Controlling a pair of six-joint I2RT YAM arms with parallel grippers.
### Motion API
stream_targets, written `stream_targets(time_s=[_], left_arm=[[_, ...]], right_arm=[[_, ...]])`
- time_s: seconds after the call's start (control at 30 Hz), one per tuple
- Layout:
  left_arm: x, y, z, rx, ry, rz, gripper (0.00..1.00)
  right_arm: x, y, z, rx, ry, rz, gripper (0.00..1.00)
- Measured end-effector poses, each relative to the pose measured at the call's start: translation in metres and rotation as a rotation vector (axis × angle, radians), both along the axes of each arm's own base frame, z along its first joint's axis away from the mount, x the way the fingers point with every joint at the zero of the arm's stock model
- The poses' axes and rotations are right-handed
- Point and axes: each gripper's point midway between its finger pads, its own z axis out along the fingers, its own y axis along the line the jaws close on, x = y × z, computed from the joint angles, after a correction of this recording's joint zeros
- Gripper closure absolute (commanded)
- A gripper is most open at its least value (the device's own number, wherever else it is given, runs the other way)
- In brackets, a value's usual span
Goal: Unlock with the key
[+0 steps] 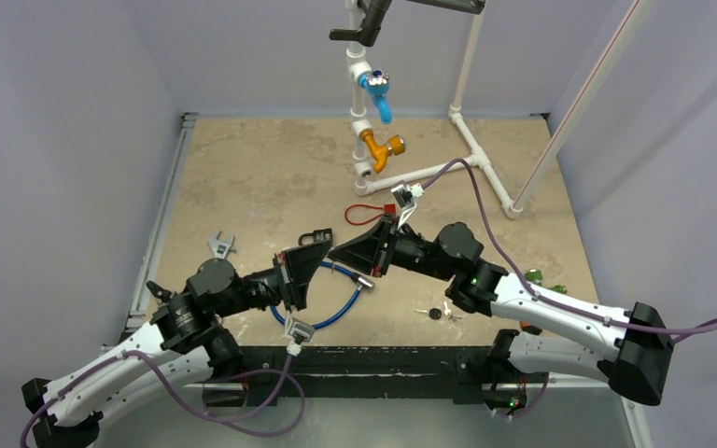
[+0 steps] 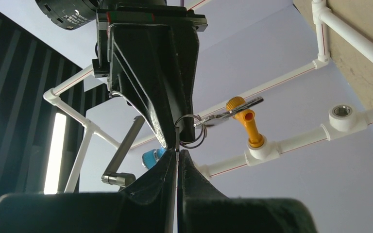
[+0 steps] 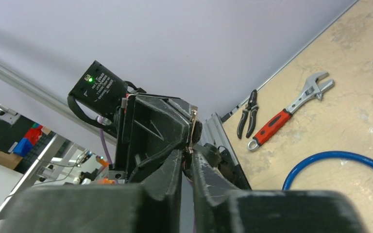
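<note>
Key (image 2: 229, 112) juts rightward off the ring (image 2: 190, 132) pinched by the closed right hand (image 2: 171, 141). Left hand (image 2: 177, 164), also closed, meets it tip to tip mid-frame; lock (image 1: 315, 235) just above.

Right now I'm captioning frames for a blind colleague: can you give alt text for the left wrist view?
The left gripper, nearly shut, meets the right gripper tip to tip, and a key ring with a silver key dangles at the right gripper's tip. Behind them stands a white pipe frame with a yellow valve.
</note>
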Motion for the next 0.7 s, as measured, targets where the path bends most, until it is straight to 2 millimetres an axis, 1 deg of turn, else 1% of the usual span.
stream_targets(time_s=[0.2, 0.33, 0.4, 0.43, 0.57, 0.63, 0.7], left_arm=[[0.0, 0.0, 0.003, -0.009, -0.007, -0.001, 1.0], [-0.001, -0.001, 0.001, -0.012, -0.008, -0.006, 1.0], [-0.002, -0.002, 0.001, -0.014, -0.01, -0.016, 0.91], [-0.004, -0.003, 0.001, -0.016, -0.011, -0.026, 0.85], [-0.007, -0.001, 0.006, -0.034, -0.024, -0.036, 0.77], [-0.008, 0.001, 0.013, -0.057, -0.041, -0.034, 0.7], [-0.01, 0.003, 0.018, -0.074, -0.054, -0.032, 0.67]], right_arm=[[-0.002, -0.001, 0.004, 0.03, 0.019, 0.018, 1.0], [-0.002, -0.002, 0.003, 0.038, 0.029, 0.022, 1.0], [-0.003, -0.005, 0.003, 0.032, 0.032, 0.031, 1.0], [-0.005, -0.007, 0.003, 0.027, 0.032, 0.04, 1.0], [-0.006, -0.017, 0.001, -0.021, 0.02, 0.052, 1.0], [-0.006, -0.02, 0.003, -0.049, 0.008, 0.058, 1.0], [-0.008, -0.021, 0.007, -0.08, -0.009, 0.073, 1.0]])
